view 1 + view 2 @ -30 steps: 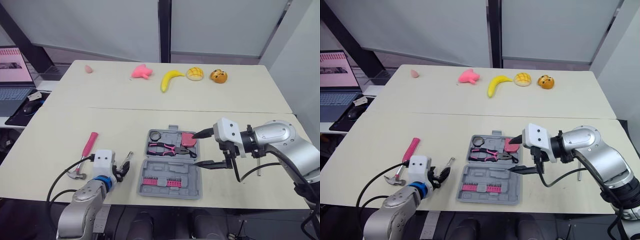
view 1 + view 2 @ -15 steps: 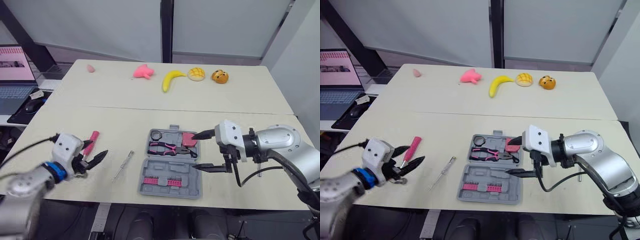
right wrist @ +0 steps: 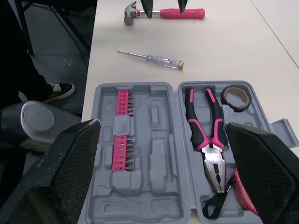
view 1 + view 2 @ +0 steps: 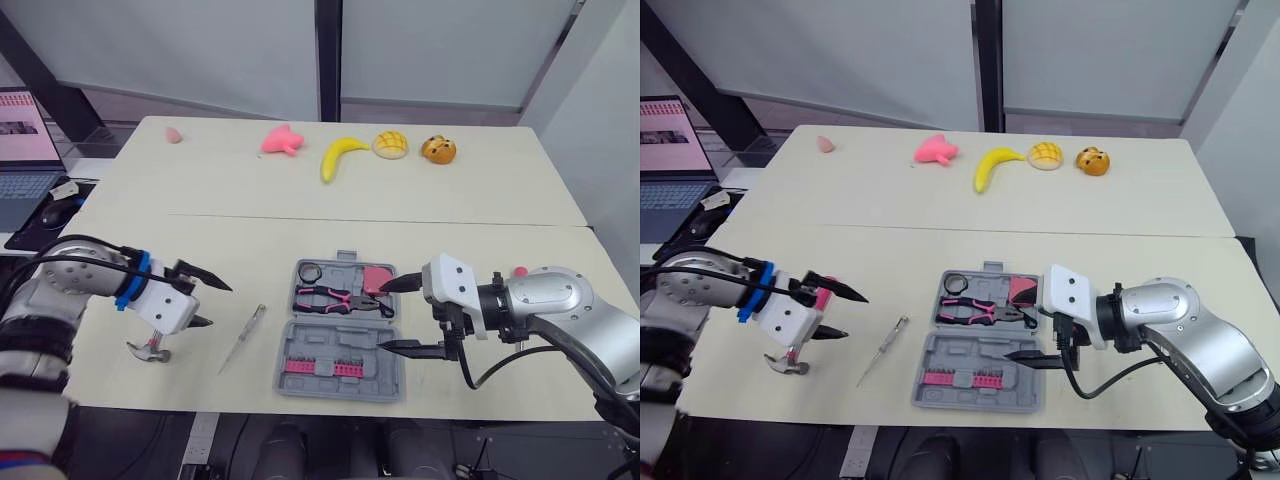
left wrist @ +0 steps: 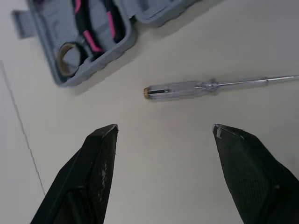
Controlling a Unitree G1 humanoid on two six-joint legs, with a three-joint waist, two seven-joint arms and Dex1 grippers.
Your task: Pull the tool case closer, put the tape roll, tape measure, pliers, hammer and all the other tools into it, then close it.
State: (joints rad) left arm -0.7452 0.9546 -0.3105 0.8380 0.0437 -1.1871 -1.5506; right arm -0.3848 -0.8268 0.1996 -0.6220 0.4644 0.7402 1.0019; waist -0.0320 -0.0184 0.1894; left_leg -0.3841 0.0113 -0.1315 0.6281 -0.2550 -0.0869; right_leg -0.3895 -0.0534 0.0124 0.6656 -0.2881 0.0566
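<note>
Grey tool case lies open, with pliers, tape roll and tape measure seated inside. At its 9 o'clock lie the screwdriver, then the hammer beneath the left gripper, fingers spread, likely for grasping. The right gripper hovers spread at 3 o'clock, perhaps to steady the case.

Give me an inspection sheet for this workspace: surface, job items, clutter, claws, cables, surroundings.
Surface: beige table, seam across the middle.
Job's things: tool case open, holding tape roll, pliers, tape measure; hammer and screwdriver lie outside it.
Clutter: banana, bun, pink toy along the far side.
Claws: left claw open above the hammer; right claw open over the case.
Cables: black cables run along both arms.
Surroundings: laptop left of the table.
</note>
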